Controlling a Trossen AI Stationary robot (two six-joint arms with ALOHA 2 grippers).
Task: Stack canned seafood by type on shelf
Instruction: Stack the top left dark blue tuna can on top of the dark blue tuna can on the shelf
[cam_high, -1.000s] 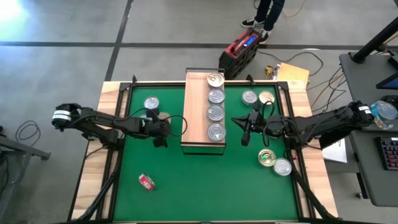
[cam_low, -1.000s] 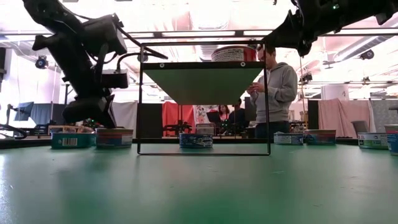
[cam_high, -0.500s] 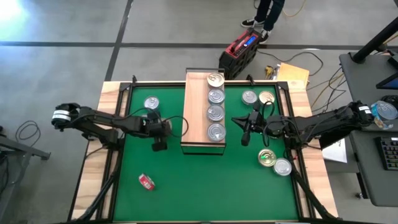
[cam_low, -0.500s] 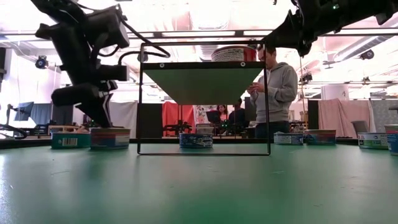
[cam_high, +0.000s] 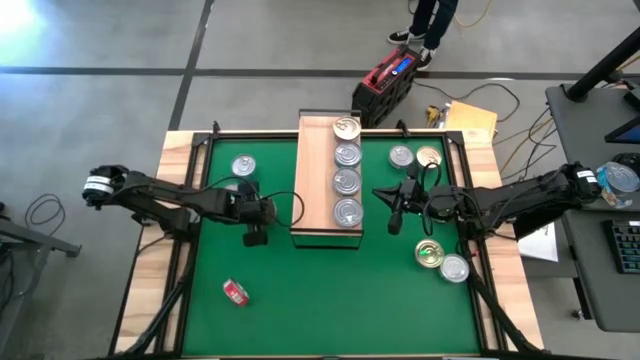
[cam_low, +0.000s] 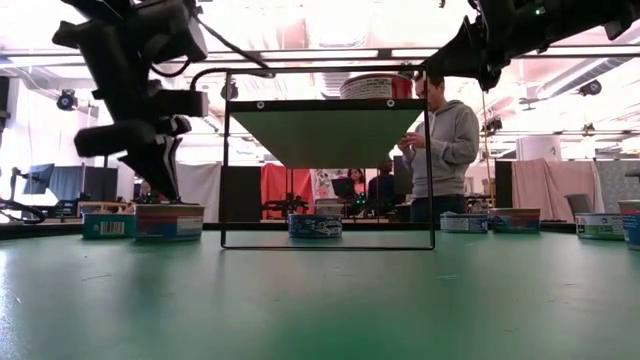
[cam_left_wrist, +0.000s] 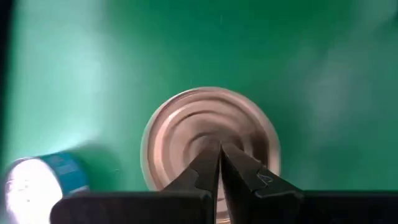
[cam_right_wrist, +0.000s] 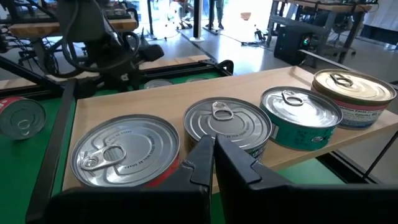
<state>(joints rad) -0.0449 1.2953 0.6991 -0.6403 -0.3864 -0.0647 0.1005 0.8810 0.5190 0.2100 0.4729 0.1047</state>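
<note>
My left gripper (cam_high: 254, 236) is shut and points steeply down onto a silver-lidded tin (cam_left_wrist: 186, 124) with a red and blue side (cam_low: 168, 220). That tin stands flat on the green mat, left of the shelf (cam_high: 312, 180). Four tins lie in a row on the shelf: a gold-lidded one (cam_high: 346, 127) at the far end and three silver ones (cam_high: 347, 182). My right gripper (cam_high: 395, 215) is shut and hangs level in the air right of the shelf, facing that row (cam_right_wrist: 227, 124). My left gripper sets its shut fingertips (cam_left_wrist: 208, 162) on the middle of the tin's lid (cam_left_wrist: 205, 134), coming from above at a steep slant. In the low view the tips (cam_low: 163, 196) reach the tin's top. The tin rests flat on the mat.
Loose tins stand on the mat: a silver one (cam_high: 243, 166) at far left, silver (cam_high: 400, 156) and gold (cam_high: 428, 157) at far right, two more (cam_high: 442, 260) at near right. A small red can lies on its side near left. A person stands beyond the table.
My left gripper has gone toward the table's near edge, while its wrist rose and it tipped steeper. The tin under its tips has slid along the mat toward the near edge with it, staying flat.
</note>
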